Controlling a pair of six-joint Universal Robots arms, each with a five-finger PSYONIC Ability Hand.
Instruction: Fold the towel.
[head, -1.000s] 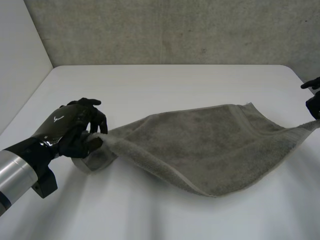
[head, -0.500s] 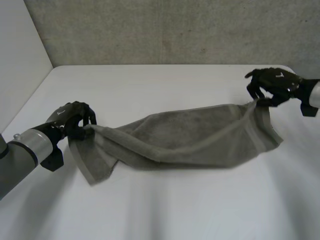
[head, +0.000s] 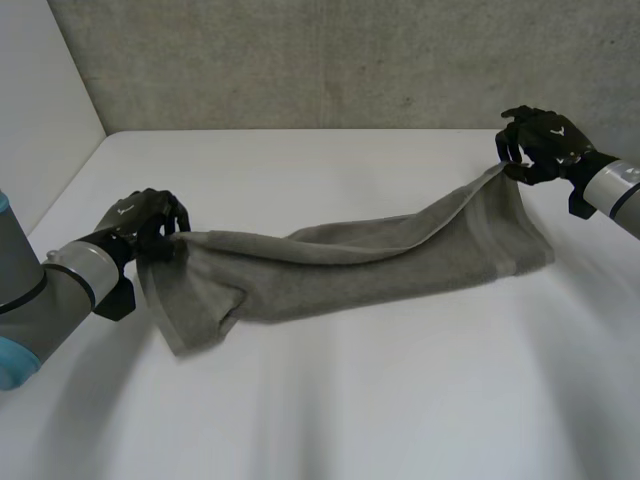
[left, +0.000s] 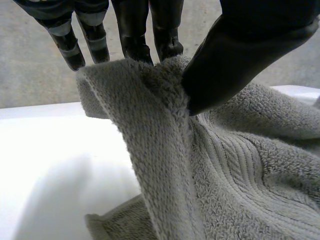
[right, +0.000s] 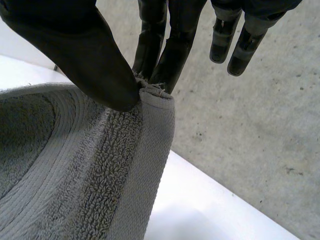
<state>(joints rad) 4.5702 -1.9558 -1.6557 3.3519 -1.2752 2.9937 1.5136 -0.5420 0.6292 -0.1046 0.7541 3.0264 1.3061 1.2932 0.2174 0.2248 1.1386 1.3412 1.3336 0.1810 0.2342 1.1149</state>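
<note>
Now my left hand and right hand are each pinching 1 corner of the towel, which is sagging between them onto the table. I'm thinking level, taut travel will line the edges up.

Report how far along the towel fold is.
Done: both ends are gripped, the left hand pinching one end of the towel, the right hand pinching a corner at the other. In hand: the towel hangs between them, bunched lengthwise, sagging onto the table. Left: laying it down flat as a neat fold; only part is on the table yet.
</note>
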